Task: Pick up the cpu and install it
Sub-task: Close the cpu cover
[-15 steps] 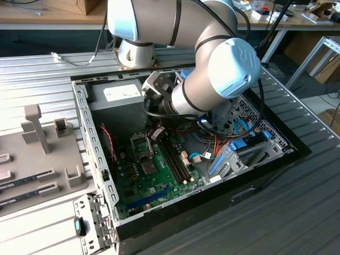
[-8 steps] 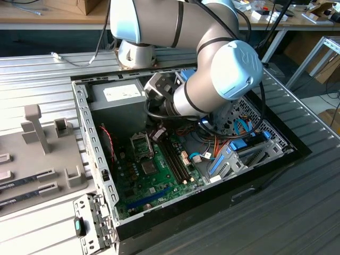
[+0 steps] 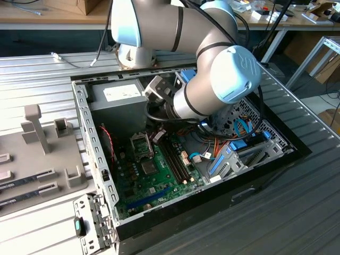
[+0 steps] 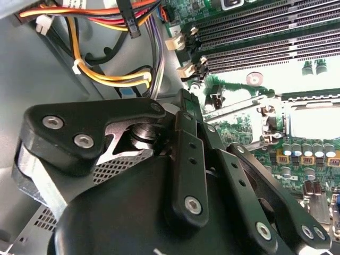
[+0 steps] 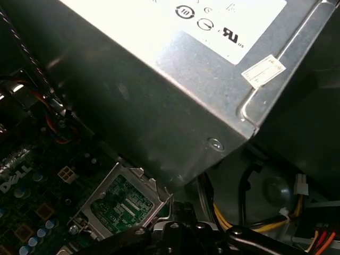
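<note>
We see one open computer case (image 3: pixel 95 159) holding one green motherboard (image 3: pixel 151 183), one grey power supply (image 3: pixel 118 98) and one processor socket (image 3: pixel 142 144) with its metal frame open. The second wrist view shows four long empty memory slots (image 4: pixel 265 40). The single robot arm (image 3: pixel 212 69) reaches into the case. Its gripper (image 4: pixel 191 119) has its fingers pressed together, and as best we can tell they hold nothing. The fingertips sit near the socket and just beside the memory slots.
</note>
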Robot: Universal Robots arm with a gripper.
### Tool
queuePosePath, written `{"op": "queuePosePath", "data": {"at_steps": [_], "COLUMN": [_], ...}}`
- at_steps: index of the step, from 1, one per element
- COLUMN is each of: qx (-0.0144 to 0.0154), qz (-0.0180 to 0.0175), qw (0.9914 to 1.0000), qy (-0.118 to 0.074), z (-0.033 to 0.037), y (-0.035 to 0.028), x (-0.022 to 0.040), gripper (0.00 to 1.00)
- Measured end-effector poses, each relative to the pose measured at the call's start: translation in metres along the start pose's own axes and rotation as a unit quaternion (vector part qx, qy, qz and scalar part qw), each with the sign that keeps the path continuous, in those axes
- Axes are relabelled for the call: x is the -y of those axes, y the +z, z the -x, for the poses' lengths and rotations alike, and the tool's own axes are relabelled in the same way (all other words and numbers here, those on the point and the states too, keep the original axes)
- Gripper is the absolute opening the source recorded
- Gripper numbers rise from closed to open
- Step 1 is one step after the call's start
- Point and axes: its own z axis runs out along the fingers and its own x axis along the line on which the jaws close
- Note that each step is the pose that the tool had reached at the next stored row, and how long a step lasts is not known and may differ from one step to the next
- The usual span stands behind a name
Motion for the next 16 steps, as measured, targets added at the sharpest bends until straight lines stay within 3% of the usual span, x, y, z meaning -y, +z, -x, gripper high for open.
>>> {"op": "queuePosePath", "data": {"at_steps": [6,11,16], "qx": [0.0013,0.0032,0.0043], "qz": [0.0005,0.0,0.0011], "qw": [1.0,0.99999,0.99999], "qy": [0.0,-0.001,-0.002], "z": [-0.0028,-0.0031,-0.0041], "y": [0.0003,-0.0081,-0.0091], "x": [-0.0019,-0.0064,-0.0076], "gripper": [0.11,0.11,0.11]}}
